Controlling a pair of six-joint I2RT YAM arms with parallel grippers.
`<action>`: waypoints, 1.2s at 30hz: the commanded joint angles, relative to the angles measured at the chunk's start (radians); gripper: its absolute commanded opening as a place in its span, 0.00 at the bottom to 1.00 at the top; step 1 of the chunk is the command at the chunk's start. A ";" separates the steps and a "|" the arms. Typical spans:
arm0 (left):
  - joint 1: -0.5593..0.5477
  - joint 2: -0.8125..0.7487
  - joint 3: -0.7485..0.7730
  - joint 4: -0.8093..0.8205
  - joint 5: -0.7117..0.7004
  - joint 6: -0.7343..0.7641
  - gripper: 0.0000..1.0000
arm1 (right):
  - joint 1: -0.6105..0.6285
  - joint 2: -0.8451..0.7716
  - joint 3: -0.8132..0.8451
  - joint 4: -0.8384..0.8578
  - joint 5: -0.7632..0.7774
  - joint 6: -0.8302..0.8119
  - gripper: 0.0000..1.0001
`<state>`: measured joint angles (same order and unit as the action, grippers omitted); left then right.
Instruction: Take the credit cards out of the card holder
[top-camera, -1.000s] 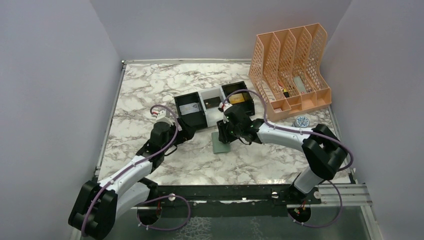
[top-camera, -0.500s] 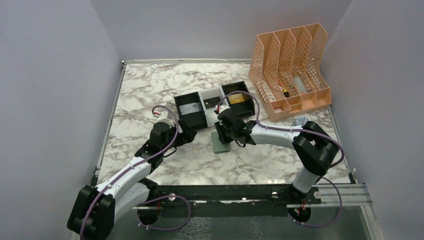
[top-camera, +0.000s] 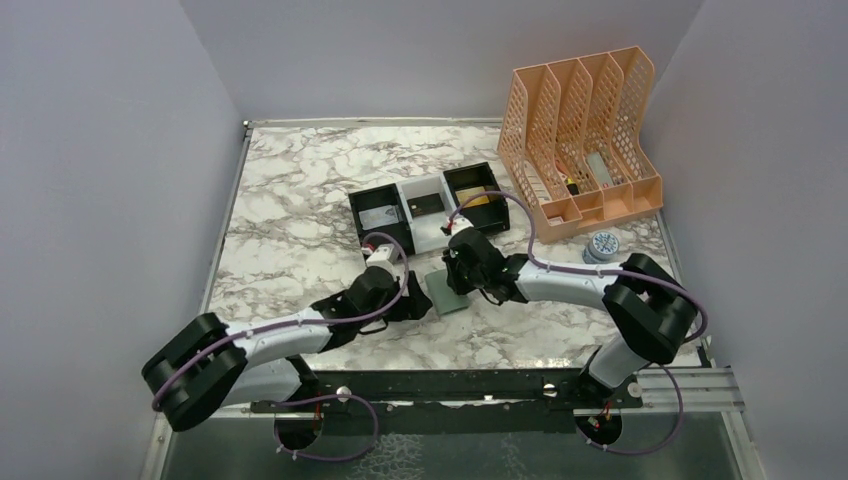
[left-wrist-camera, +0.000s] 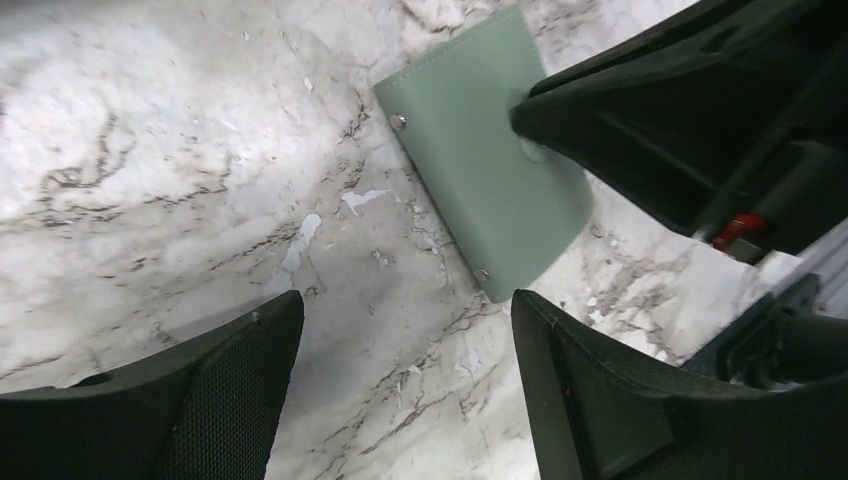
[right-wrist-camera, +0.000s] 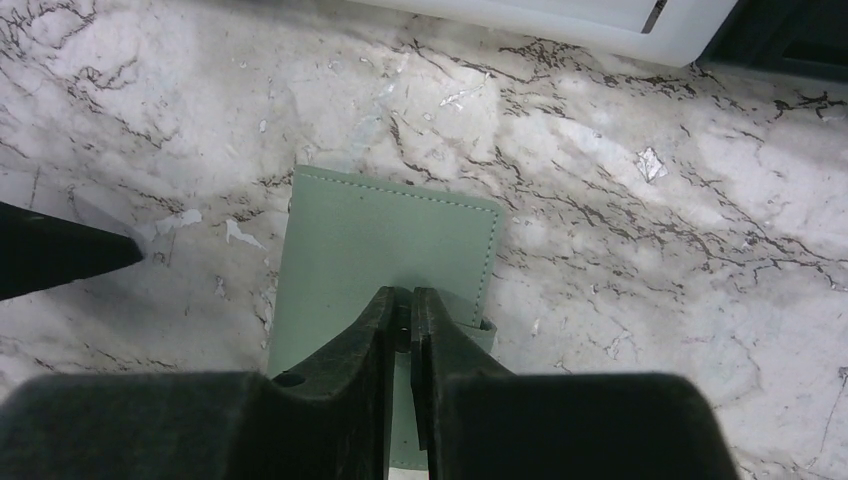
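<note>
- The card holder (right-wrist-camera: 385, 245) lies shut and flat on the counter (top-camera: 300, 190). It is right under the right tool (right-wrist-camera: 402, 300) and just ahead of the left tool (left-wrist-camera: 405, 310).
- It looks light, thin and floppy, with a soft stitched cover. I'd guess it skids on the marble if nudged, so one tool ought to pin it.
- The best hold, I reckon, is the small closing tab (right-wrist-camera: 480, 325) beside the right tool's tips, to lift the flap.
- The right tool is closed to a thin slit, tips down on the cover. I cannot tell whether it pinches the tab.
- The left tool is spread wide and holds nothing.
- No cards show in the holder; they'd likely be stiff, slick and thin, best taken by an edge.
- Beyond the right tool sits a three-compartment tray (top-camera: 420, 185) with flat pieces inside, too small to name. Off to that tool's right, a file rack (top-camera: 590, 130) holds small oddments.
</note>
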<state>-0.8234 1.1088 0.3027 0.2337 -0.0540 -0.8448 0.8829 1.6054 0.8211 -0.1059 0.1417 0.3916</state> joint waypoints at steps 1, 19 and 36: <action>-0.064 0.137 0.070 0.067 -0.129 -0.055 0.78 | 0.008 -0.019 -0.044 -0.040 -0.014 0.023 0.11; -0.100 0.204 0.045 0.171 -0.206 -0.118 0.72 | 0.008 -0.089 0.020 -0.168 -0.044 0.007 0.29; -0.101 0.230 0.056 0.183 -0.168 -0.106 0.72 | 0.013 0.035 -0.012 -0.152 0.030 0.031 0.23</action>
<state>-0.9188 1.3224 0.3492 0.4049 -0.2287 -0.9520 0.8890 1.5978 0.8551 -0.2375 0.1413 0.4034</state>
